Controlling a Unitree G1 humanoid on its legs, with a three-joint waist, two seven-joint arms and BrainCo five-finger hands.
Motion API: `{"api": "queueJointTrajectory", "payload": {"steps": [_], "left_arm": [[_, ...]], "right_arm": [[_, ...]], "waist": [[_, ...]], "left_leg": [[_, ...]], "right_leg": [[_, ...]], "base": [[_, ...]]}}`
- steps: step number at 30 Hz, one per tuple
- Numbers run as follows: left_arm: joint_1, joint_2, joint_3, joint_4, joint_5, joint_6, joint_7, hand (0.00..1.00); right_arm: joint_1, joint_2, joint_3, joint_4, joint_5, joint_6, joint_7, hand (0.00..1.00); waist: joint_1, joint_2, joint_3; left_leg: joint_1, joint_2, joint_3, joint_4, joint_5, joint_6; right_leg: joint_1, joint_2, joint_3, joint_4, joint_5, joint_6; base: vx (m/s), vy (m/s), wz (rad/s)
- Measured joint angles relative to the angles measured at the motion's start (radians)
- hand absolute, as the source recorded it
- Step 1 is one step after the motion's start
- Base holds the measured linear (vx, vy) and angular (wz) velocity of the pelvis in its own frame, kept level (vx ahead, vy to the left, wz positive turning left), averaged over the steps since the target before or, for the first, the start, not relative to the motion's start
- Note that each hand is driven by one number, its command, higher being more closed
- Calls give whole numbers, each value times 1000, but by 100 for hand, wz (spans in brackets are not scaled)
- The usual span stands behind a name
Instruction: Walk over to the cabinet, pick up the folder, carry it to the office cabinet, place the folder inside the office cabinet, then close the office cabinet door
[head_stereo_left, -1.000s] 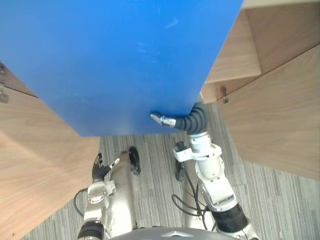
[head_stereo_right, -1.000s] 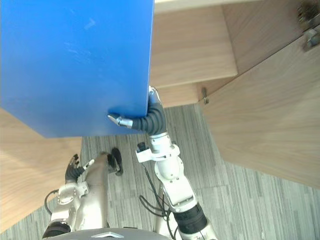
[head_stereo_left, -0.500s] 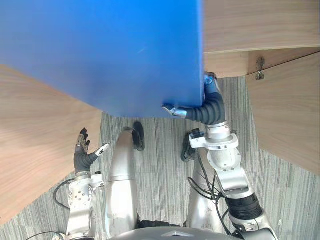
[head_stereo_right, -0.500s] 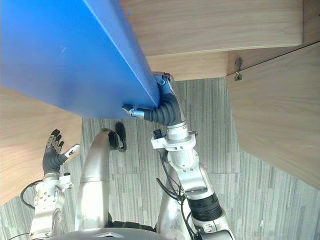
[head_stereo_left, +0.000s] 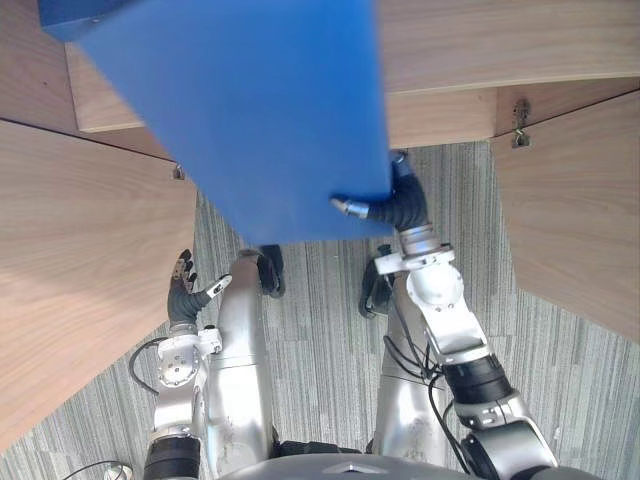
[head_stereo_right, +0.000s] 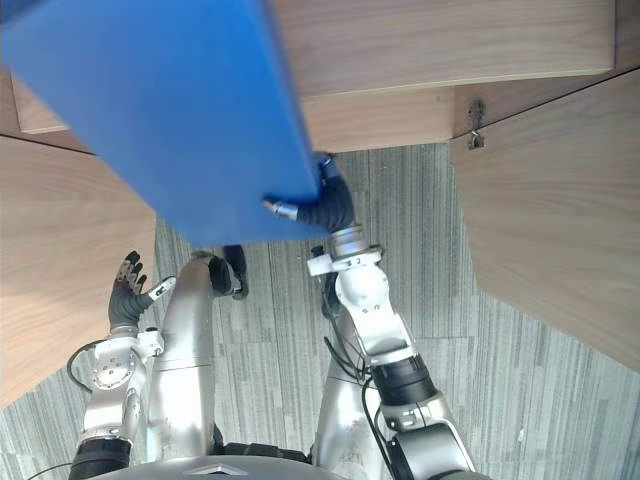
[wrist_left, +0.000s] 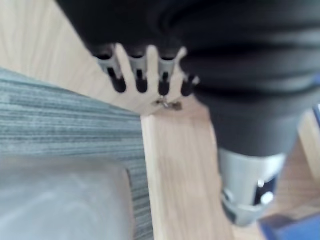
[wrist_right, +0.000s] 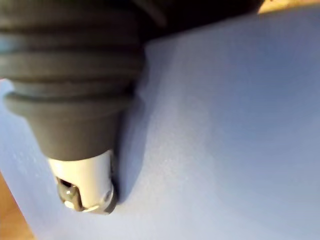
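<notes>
**Pale Wood All Round, Grey Carpet Below**

Underfoot, grey carpet (head_stereo_left: 320, 340) in fine stripes, laid in tiles with the stripes running the same way from one tile to the next. Straight ahead, a cabinet (head_stereo_left: 470, 45) of light wood grain, standing open. To the left, the left door (head_stereo_left: 80, 280) swung wide over the carpet, with a small metal hinge (head_stereo_left: 178, 172) at its inner top corner. To the right, the right door (head_stereo_left: 570, 230) likewise swung out, with a second hinge (head_stereo_left: 518, 118) of dull metal at its upper inner corner. Between the two doors, a paler board (head_stereo_left: 440, 115) running across and bordering the carpet. Soft, even light on wood and carpet alike.
</notes>
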Motion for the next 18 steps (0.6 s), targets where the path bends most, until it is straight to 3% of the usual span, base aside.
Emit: {"api": "queueJointTrajectory", "payload": {"steps": [4,8,18], "left_arm": [[-14,7,-1,20,-40,-2,1,0],[-36,16,1,43,-66,-11,4,0],[-75,20,8,129,-128,-21,34,0]], "right_arm": [[-103,-4,-106,46,256,-2,-1,100],[-208,-8,-159,111,428,-5,-11,100],[-425,-33,-193,303,701,-9,-68,100]], "waist": [[5,-1,-4],[8,0,-5],[18,-3,-55]], "left_leg": [[-25,-2,-12,-13,14,-4],[-36,-2,-18,-22,25,-12],[-68,-7,-50,-47,61,-30]], "right_leg": [[-18,-1,-16,-6,4,-9],[-32,2,-20,-4,5,-12],[-55,1,-51,-5,11,-32]], "base": [[-42,-46,6],[-31,-51,2],[-32,-39,7]]}}
